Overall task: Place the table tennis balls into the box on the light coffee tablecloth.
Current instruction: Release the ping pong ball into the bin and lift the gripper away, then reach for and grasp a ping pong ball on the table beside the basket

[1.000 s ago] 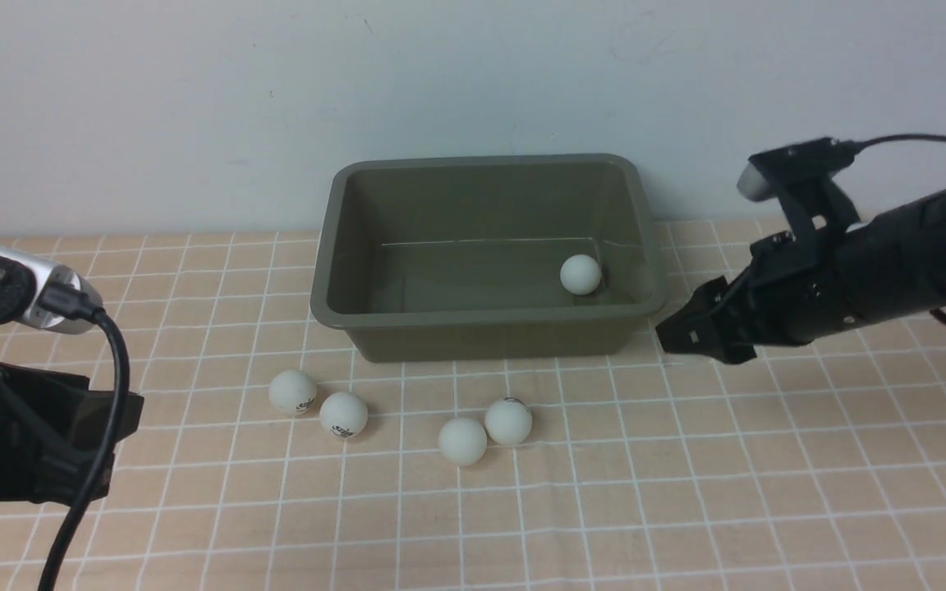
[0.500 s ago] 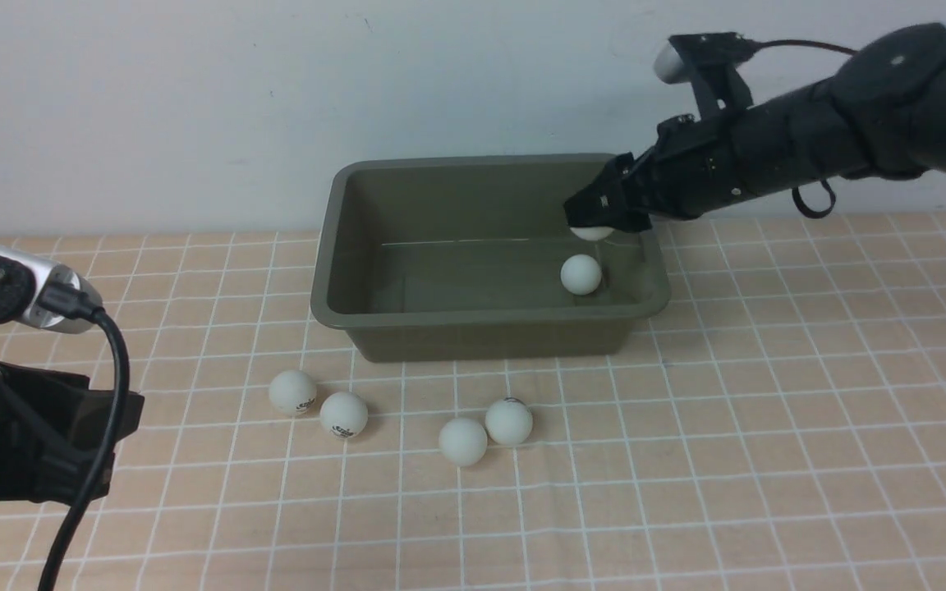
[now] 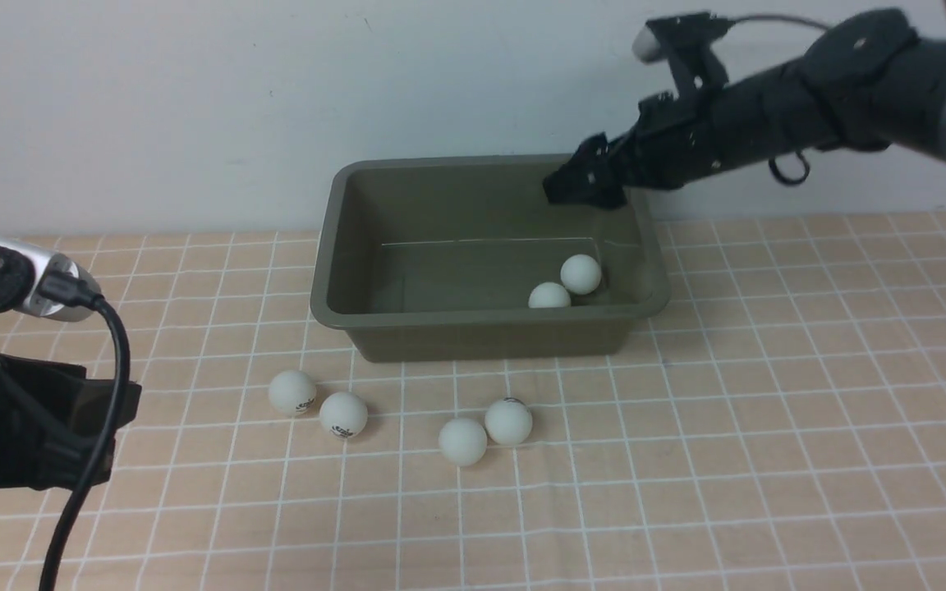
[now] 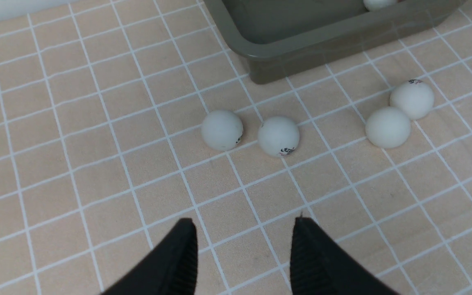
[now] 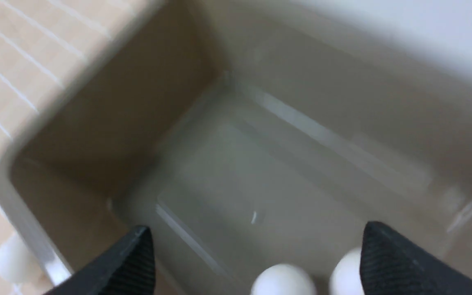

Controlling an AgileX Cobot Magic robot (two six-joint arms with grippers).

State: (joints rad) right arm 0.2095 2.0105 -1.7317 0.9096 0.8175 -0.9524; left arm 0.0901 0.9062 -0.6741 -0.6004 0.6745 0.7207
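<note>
Since the right gripper (image 3: pixel 569 189) opened, two balls (image 3: pixel 580 273) lie in the box (image 3: pixel 481 317).

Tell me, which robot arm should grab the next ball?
Left, probably. The left hand is open and hovers close to the balls on the cloth. The right hand, open too, is up over the box, farther from them.

Plain pale grey-white wall (image 3: pixel 153 98), faintly scuffed, under soft, even indoor light
</note>
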